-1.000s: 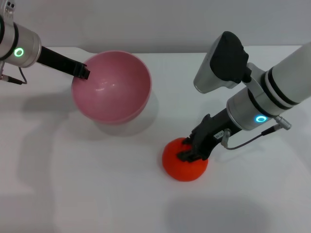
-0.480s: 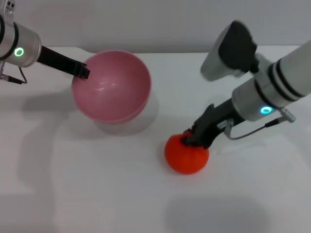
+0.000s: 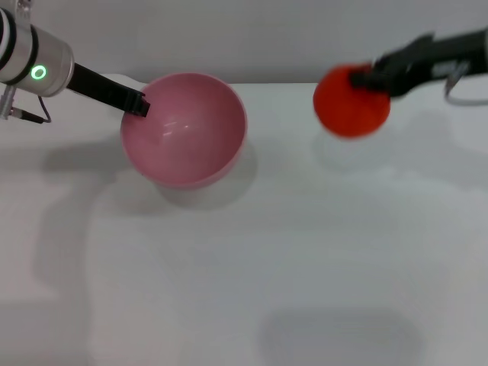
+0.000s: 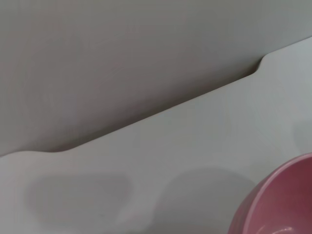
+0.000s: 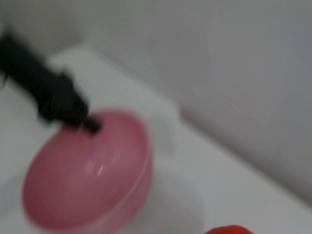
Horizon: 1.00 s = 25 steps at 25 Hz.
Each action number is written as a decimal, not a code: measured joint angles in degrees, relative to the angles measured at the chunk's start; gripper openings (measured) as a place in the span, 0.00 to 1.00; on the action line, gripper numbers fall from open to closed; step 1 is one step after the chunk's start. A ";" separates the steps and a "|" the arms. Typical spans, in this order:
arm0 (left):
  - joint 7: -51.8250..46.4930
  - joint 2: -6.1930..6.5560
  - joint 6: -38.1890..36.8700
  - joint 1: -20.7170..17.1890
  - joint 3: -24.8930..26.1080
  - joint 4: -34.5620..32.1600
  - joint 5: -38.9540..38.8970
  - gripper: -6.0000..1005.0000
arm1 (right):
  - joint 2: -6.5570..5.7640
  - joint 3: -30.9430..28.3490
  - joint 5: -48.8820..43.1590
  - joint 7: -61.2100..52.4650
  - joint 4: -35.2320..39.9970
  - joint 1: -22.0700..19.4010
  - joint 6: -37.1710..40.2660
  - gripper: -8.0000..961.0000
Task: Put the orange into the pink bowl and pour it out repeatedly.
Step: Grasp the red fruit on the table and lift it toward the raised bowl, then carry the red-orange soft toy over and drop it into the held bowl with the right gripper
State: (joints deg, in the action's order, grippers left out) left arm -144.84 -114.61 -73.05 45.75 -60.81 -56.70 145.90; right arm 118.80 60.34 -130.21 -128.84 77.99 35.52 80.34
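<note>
The pink bowl [image 3: 185, 130] is held tilted at the far left of the white table, its opening facing the camera and empty. My left gripper [image 3: 139, 104] is shut on the bowl's left rim. The bowl also shows in the left wrist view [image 4: 278, 202] and the right wrist view [image 5: 87, 175], where the left gripper [image 5: 90, 123] grips its rim. The orange [image 3: 351, 100] hangs in the air at the far right, well above the table, held by my right gripper [image 3: 366, 78], which is shut on its top. A sliver of the orange [image 5: 229, 229] shows in the right wrist view.
The white table [image 3: 290, 252] runs to a grey wall [image 3: 229, 38] at the back. The table's far edge with a notch [image 4: 258, 66] shows in the left wrist view.
My right gripper has lifted the orange off the table and carried it up and to the far right. The bowl has shifted slightly right and up with the left gripper.
</note>
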 joint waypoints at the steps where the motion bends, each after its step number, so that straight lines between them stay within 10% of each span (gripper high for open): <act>1: 0.00 -0.12 -0.01 0.02 -0.01 0.00 -0.01 0.05 | 0.08 -1.09 1.94 0.16 1.79 -0.75 0.15 0.11; 9: 0.00 -2.06 -0.45 0.39 -1.68 0.02 0.00 0.05 | 0.59 -2.69 19.46 7.11 14.96 -7.73 -1.03 0.10; 25: -0.09 -3.14 -0.80 2.18 -5.22 0.17 -0.58 0.05 | -0.10 10.46 21.33 13.46 -0.16 -0.95 -5.11 0.15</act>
State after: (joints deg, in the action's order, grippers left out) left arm -144.93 -117.75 -73.86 47.93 -66.03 -56.53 145.32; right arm 118.70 70.81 -108.88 -115.38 77.82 34.58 75.23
